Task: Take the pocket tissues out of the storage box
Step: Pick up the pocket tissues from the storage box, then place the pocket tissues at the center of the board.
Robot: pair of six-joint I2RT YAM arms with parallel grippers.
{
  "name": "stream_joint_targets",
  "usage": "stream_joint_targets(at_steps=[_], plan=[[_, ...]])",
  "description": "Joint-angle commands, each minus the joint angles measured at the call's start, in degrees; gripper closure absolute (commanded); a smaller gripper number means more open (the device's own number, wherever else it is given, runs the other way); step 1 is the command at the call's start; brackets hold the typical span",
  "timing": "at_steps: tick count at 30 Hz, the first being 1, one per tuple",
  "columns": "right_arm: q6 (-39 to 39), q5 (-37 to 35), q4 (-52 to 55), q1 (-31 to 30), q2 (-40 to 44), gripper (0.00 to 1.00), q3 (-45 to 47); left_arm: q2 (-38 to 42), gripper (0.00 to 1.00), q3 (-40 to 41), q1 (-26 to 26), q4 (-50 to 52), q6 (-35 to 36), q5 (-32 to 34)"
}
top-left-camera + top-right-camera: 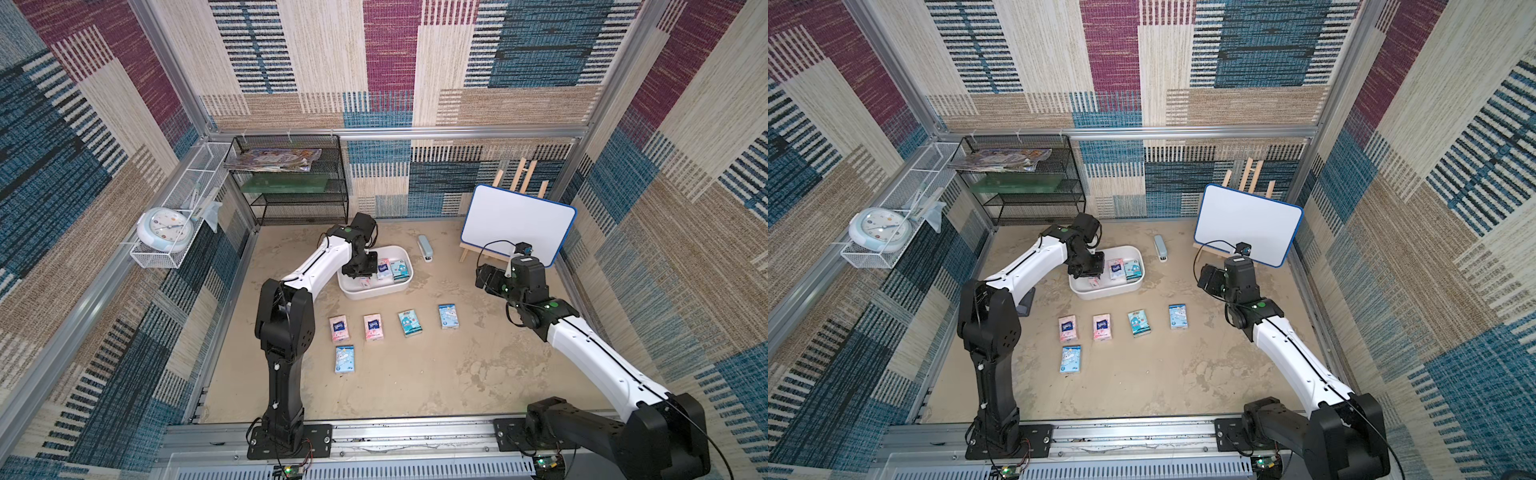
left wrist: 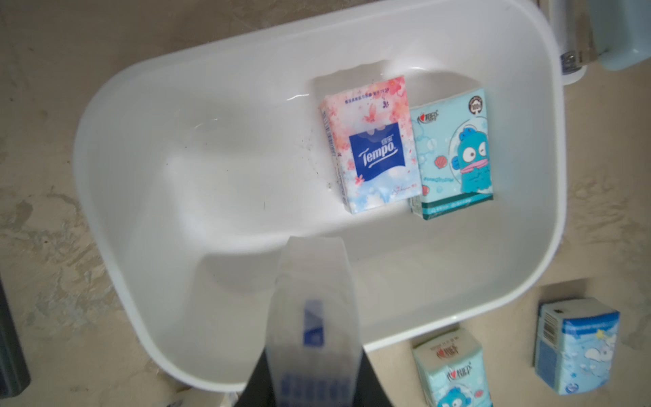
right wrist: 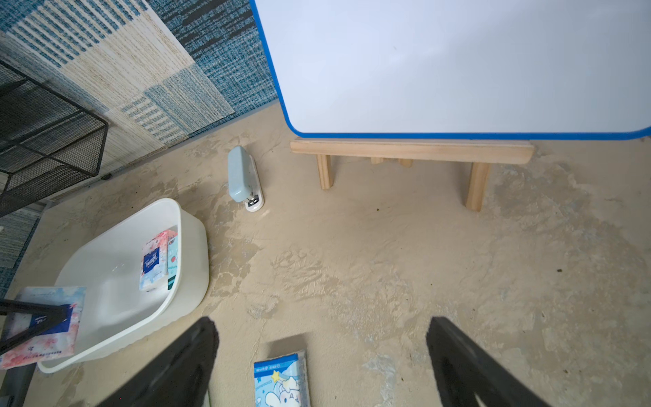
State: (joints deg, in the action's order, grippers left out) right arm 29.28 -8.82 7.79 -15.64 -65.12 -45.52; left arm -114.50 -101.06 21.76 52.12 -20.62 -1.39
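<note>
The white storage box (image 1: 374, 296) (image 1: 1100, 296) stands mid-table. My left gripper (image 1: 362, 274) (image 2: 311, 380) reaches into its left part and is shut on a pink pocket tissue packet (image 2: 313, 317) (image 3: 45, 324), which is held on edge. Two more packets lie flat inside at the right end, a pink one (image 2: 371, 144) and a teal one (image 2: 452, 151). Several packets lie in rows on the table in front of the box, among them a pink one (image 1: 339, 328) and a light blue one (image 1: 448, 316). My right gripper (image 1: 484, 279) (image 3: 322, 327) hangs open to the right of that light blue packet (image 3: 281, 380), holding nothing.
A grey-blue stapler (image 1: 425, 248) (image 3: 243, 176) lies behind the box to the right. A whiteboard on a wooden easel (image 1: 519, 224) stands at the back right. At the back left are a black mesh shelf (image 1: 291, 183) and a white wire basket holding a clock (image 1: 164, 228).
</note>
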Motion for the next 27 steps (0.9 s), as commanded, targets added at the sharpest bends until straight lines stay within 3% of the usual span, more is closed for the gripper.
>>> stream_joint_targets(at_steps=[1,16,27], plan=[[-1.39,2.33,-1.48,0.13,0.97,0.02,-0.48,4.88,0.78,4.13,0.29,-0.77,-1.83,-2.04],[-2.60,9.30,-1.87,0.00,8.07,0.02,4.55,32.48,0.81,37.41,2.35,-12.97,-10.45,-17.86],[-0.85,16.58,-4.23,-0.01,9.84,0.04,7.70,40.79,0.82,51.90,7.80,-17.77,-16.20,-21.40]])
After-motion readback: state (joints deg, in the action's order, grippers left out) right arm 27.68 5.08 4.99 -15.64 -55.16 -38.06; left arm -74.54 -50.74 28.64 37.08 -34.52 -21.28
